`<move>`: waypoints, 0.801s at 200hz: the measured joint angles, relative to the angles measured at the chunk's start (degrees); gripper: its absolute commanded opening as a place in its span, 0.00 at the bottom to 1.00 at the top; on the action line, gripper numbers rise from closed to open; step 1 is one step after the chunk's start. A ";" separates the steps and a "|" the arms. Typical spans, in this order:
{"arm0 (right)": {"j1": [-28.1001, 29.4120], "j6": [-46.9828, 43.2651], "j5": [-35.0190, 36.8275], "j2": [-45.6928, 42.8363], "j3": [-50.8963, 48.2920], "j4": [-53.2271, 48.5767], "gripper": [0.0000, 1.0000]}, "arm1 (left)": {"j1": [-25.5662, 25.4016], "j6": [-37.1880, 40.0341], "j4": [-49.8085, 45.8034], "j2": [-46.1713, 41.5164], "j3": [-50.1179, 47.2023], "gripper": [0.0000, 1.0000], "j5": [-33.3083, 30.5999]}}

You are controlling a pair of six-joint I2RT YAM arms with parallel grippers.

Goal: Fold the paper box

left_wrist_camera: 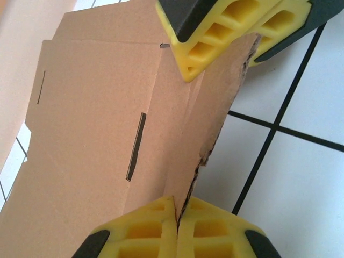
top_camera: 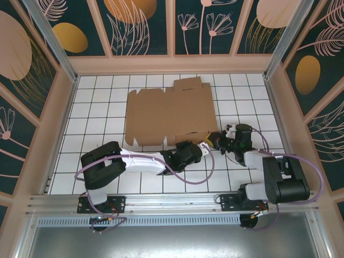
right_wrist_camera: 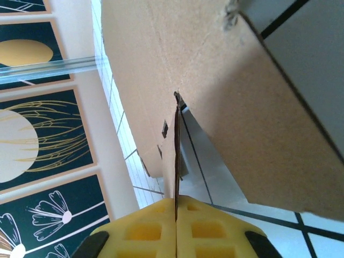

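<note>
The paper box [top_camera: 166, 113] is a flat brown die-cut sheet lying on the white tiled floor, with flaps and slots along its edges. Both grippers meet at its near right corner. My left gripper [top_camera: 204, 146] is shut on the edge of a raised flap [left_wrist_camera: 209, 118], its yellow pads pressed together over the cardboard [left_wrist_camera: 180, 212]. The right gripper's yellow fingers [left_wrist_camera: 209, 37] pinch the far end of that same flap. In the right wrist view, my right gripper [right_wrist_camera: 176, 207] is shut on a thin cardboard edge, and the rest of the sheet [right_wrist_camera: 161, 54] runs away above it.
Pink-framed walls with dark floral panels [top_camera: 145, 27] close in the floor on three sides. An aluminium rail [top_camera: 172, 201] carries the arm bases at the near edge. Bare tiles [top_camera: 97, 113] lie left of the sheet and more [top_camera: 247, 102] to its right.
</note>
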 measured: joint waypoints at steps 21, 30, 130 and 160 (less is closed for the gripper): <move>-0.37 -1.16 -0.22 -4.87 0.61 -4.59 0.50 | 0.44 0.04 -0.26 -0.79 -0.28 0.00 -2.56; -0.52 -1.73 -0.04 -7.13 1.42 -7.32 0.62 | 0.74 -0.02 -0.52 -1.11 -0.33 0.00 -3.39; -3.52 -19.71 22.47 -24.63 36.50 -45.57 0.86 | 1.33 -7.15 -13.88 -14.82 10.51 0.00 -5.03; -1.86 -23.54 29.94 -24.63 47.10 -52.04 0.86 | 1.33 -13.79 -20.04 -20.31 18.99 0.00 -1.01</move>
